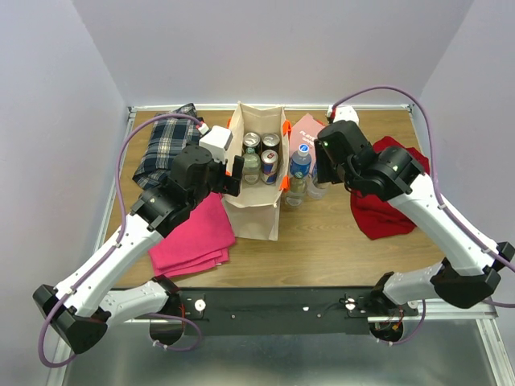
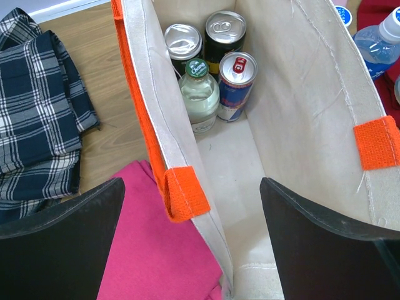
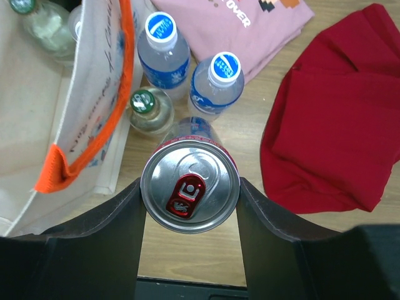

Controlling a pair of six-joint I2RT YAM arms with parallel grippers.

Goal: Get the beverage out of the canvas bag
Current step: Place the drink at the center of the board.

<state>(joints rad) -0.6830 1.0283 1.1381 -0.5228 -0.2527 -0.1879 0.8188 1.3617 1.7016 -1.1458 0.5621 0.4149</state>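
Observation:
The beige canvas bag (image 1: 256, 205) with orange handles (image 2: 185, 194) stands open at mid-table. Inside it at the far end are three cans (image 2: 225, 28) and a green-capped glass bottle (image 2: 200, 94). My left gripper (image 2: 190, 187) is open and straddles the bag's left wall, one finger inside and one outside over the pink cloth. My right gripper (image 3: 189, 203) is shut on a silver-topped can with a red tab (image 3: 194, 181), held upright just right of the bag (image 3: 37, 112). In the top view the right gripper (image 1: 316, 183) hides that can.
Two blue-capped water bottles (image 3: 162, 50) (image 3: 219, 81) and a green-capped glass bottle (image 3: 147, 106) stand beside the bag's right wall. A folded pink cloth (image 1: 193, 237), a plaid cloth (image 1: 165, 149), a red cloth (image 1: 386, 201) and a pale pink shirt (image 3: 250, 25) lie around.

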